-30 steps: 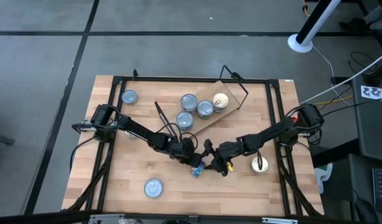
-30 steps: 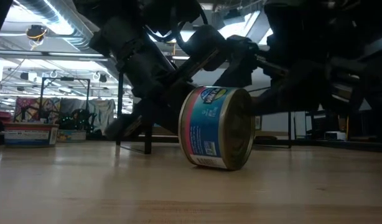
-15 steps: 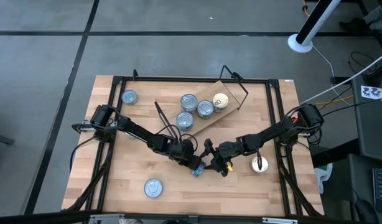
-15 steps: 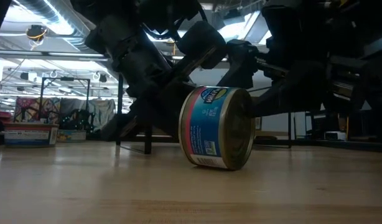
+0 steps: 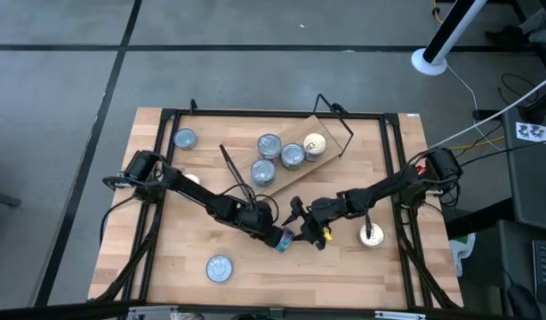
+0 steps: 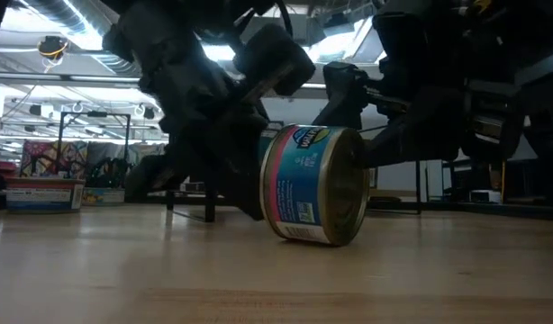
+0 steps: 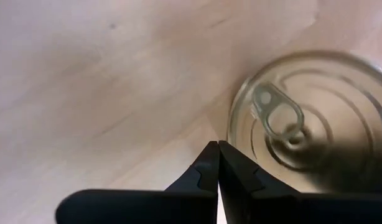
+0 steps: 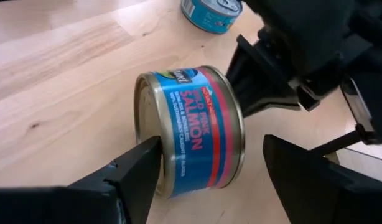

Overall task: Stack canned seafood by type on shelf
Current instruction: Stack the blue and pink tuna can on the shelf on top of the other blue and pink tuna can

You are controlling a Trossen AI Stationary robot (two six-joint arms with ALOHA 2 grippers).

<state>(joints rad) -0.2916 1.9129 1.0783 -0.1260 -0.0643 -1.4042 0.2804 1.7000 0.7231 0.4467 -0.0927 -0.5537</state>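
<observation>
A: Right, the salmon tin lies on its side on the table, rolled onto its wall. Only the right wrist view reads the label; the low view gives the blue-and-pink side, the left wrist view the pull-ring lid.

B: Claws?

A: Right claw has its fingers spread wide, straddling the tin, not clamped. Left claw is pinched together, tips just beside the lid rim.

B: Surroundings?

A: High view: shelf sits skewed at the far side carrying four tins. Loose ones: blue tin far left, blue tin near edge, gold tin right. Both arms crowd the salmon tin from above there.
</observation>
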